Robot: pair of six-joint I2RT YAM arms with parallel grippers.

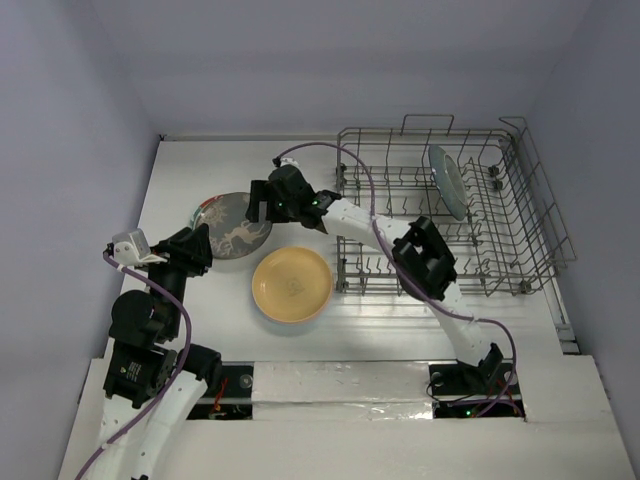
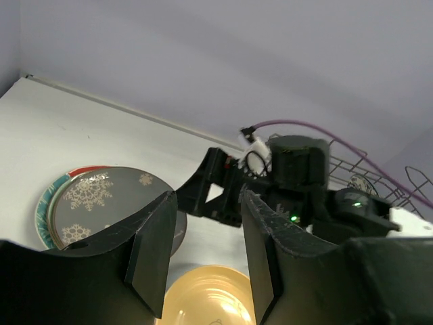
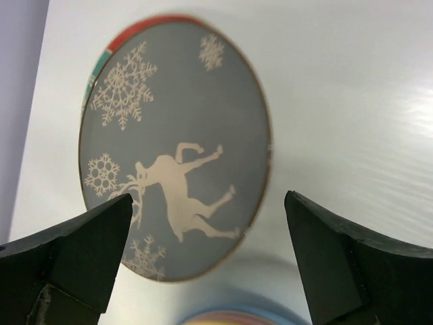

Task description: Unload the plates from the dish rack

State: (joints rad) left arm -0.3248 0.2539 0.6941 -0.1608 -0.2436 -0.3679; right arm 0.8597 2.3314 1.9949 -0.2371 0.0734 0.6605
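We see the right gripper [image 3: 208,202] spread wide, its two black wedge-shaped fingers [image 3: 74,257] far apart and holding nothing. It hangs above a round grey plate [image 3: 176,135] printed with a pale reindeer and snowflakes. That plate lies flat on a red-and-teal plate [image 3: 139,30], of which only a thin rim shows at the far left side.

The left gripper [image 2: 206,250] has its jaws partly apart with nothing between them. From above, it sits over the near left rim of the grey plate; whether it touches, we cannot tell.

A glossy round yellow plate [image 1: 291,284] lies flat on the smooth white bench [image 1: 190,180], just beside the stacked pair and nearer the arm bases.

The large grey wire dish rack [image 1: 540,200], with rows of upright tines, fills the right side of the bench. One mint-green plate [image 1: 449,182] stands on edge in its far rows.

The right arm reaches across the rack's left edge. Bare bench lies beyond the stack towards the back wall, and the left wall runs close by the stack.
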